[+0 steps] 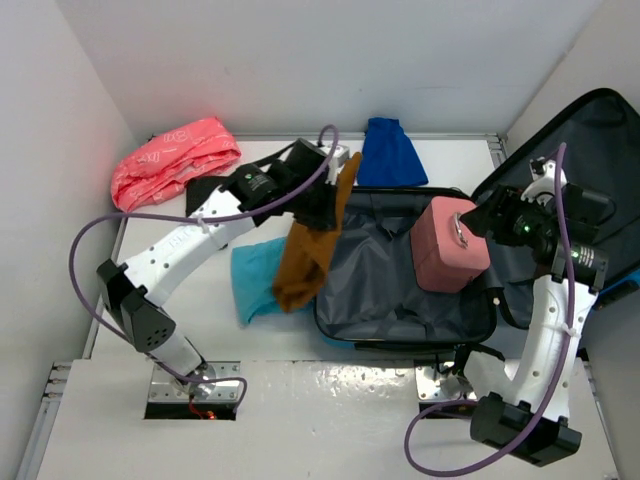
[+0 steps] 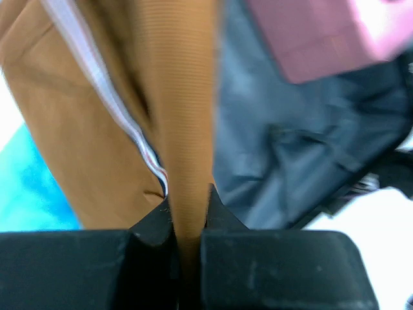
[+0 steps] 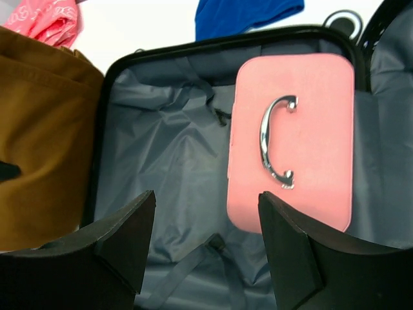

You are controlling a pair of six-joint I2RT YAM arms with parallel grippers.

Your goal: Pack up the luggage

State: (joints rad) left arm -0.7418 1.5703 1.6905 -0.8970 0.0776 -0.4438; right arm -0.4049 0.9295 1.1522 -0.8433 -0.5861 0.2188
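Note:
The luggage (image 1: 385,275) lies open in the middle of the table, grey lining up, its lid (image 1: 600,140) standing at the right. A small pink case (image 1: 450,245) with a metal handle sits in its right part. My left gripper (image 1: 325,205) is shut on a brown garment (image 1: 308,250) that hangs over the luggage's left rim. In the left wrist view the fingers (image 2: 189,206) pinch the brown cloth (image 2: 187,97). My right gripper (image 1: 490,220) is open and empty above the pink case. The right wrist view shows this gripper (image 3: 206,197) open over the lining (image 3: 168,142), beside the pink case (image 3: 290,142).
A cyan garment (image 1: 250,275) lies on the table left of the luggage, partly under the brown one. A blue garment (image 1: 390,150) lies behind the luggage. A pink plastic bag (image 1: 170,160) lies at the back left. White walls close in the table.

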